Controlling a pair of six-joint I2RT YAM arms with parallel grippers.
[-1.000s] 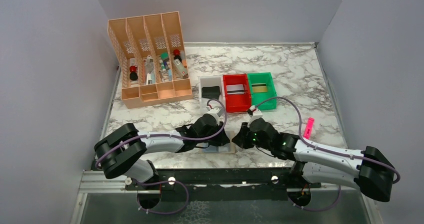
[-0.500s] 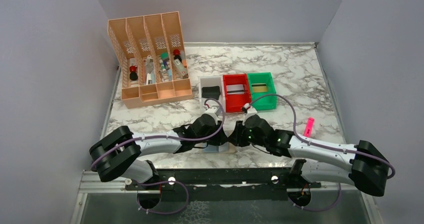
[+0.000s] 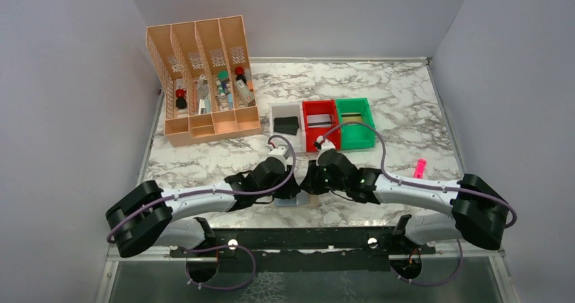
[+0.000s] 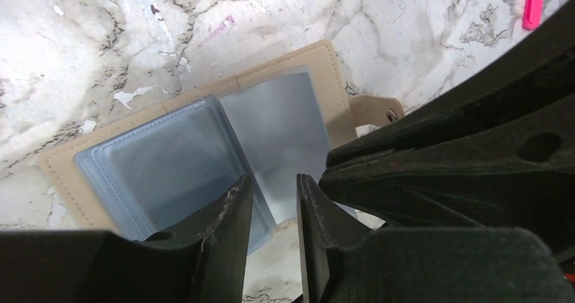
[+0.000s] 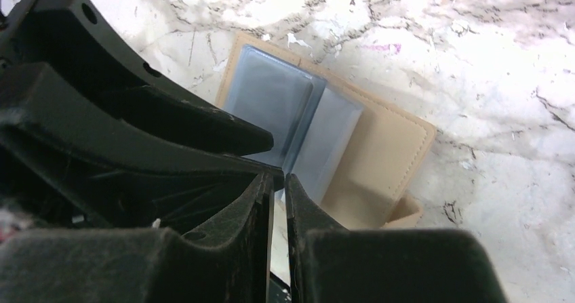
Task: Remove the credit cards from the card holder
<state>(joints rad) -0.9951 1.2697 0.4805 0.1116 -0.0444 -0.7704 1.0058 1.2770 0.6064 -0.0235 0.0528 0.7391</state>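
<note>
Now two black arms are seen crowded together over the small tan leather-like card holder, which lies open on the white-and-grey marbled desk, directly beneath both pincers. Compared with a second earlier, both pincers have been brought slightly leftward together, still side by side. This is judged to mean that a two-handed attempt on the pockets is being set up, one pincer to steady and the other to pull.

From the left wrist, the left pincer is shown slackened, its jaws a little apart with nothing between them. It hovers over the holder's pale blue-grey pocket leaves, and a pink marker-like stick is caught far beyond it. From the right wrist, the right pincer is shown almost clenched, with only a slit left. Whether a thin edge is nipped there cannot be told. The holder's small tab lies just to its right.

Only the overhead view shows what lies beyond the pincers: a thin black credit card in a white plastic bin and a silvery-grey credit card in a red plastic bin. Only the wrist views show the pockets, in which no card can be made out with certainty.
</note>
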